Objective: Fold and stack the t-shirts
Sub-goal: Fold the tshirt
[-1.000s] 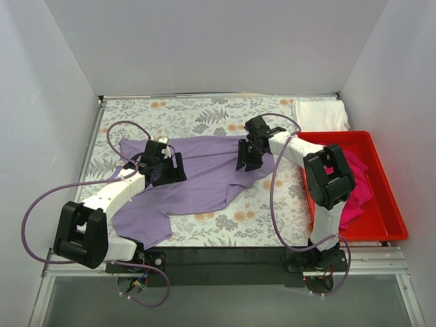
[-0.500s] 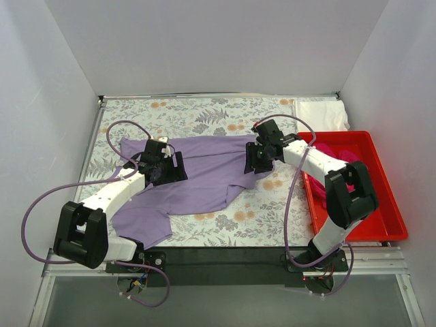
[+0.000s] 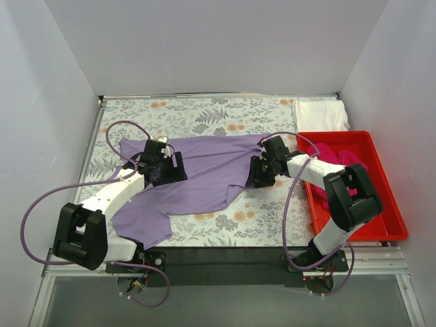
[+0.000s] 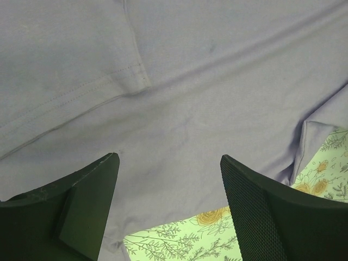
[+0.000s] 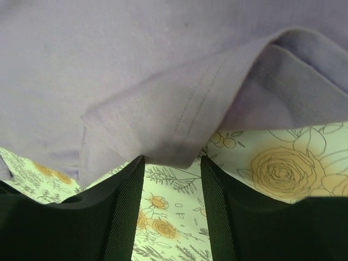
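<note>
The lavender t-shirt (image 3: pixel 204 174) lies spread and rumpled on the tablecloth, one sleeve toward the near left. My left gripper (image 3: pixel 167 169) is open and empty just above the shirt's left part; the left wrist view shows its jaws (image 4: pixel 168 163) wide apart over the purple fabric (image 4: pixel 190 81). My right gripper (image 3: pixel 259 172) is at the shirt's right edge. Its jaws (image 5: pixel 171 160) are apart, with a folded hem (image 5: pixel 179 125) lying just ahead of the fingertips. The magenta t-shirt (image 3: pixel 335 151) lies in the red bin. The white t-shirt (image 3: pixel 320 114) lies folded at the back right.
The red plastic bin (image 3: pixel 381 204) stands along the right side, close to my right arm. The floral tablecloth (image 3: pixel 204 112) shows bare behind the shirt and along the near edge (image 3: pixel 259 225). White walls enclose the left, back and right.
My right gripper has moved right and toward the near edge, from over the shirt to its right edge. The left arm has not moved.
</note>
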Robot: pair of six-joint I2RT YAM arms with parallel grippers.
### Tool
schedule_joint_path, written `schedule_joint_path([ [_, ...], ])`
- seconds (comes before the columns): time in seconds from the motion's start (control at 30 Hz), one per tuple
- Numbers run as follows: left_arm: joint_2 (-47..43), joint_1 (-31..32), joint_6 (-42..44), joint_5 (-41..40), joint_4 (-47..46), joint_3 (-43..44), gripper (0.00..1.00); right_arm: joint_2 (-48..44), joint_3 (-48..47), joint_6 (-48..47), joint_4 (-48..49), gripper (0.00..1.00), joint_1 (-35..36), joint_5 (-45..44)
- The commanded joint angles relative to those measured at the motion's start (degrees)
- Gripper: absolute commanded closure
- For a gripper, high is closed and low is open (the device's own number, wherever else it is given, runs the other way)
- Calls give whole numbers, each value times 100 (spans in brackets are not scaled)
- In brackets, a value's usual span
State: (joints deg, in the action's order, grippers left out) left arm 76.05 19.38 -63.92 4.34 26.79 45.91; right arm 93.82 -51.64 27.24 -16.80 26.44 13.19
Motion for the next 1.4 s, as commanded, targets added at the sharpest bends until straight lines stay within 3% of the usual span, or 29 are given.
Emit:
schedule_joint_path([
  [0.0, -345, 31, 11, -38, 55, 41, 30, 83, 40, 106, 554, 56, -33, 271],
  [0.17, -363, 31, 2, -56, 72, 23, 30, 119, 92, 53, 590, 65, -60, 281],
  [0.37, -354, 31, -15, -39, 81, 102, 30, -82, 242, -61, 459, 99, -121, 324],
  [0.9, -257, 31, 46, -355, 354, 357, 30, -874, 84, -966, -2572, 95, -358, -606],
  [1.13, -205, 31, 20, -837, 494, 322, 30, -901, 119, -958, -3031, 85, -481, -1292],
  [1.37, -38, -57, -129, -1523, 617, 454, 31, -795, 101, -1054, -3181, 85, -543, -1706],
])
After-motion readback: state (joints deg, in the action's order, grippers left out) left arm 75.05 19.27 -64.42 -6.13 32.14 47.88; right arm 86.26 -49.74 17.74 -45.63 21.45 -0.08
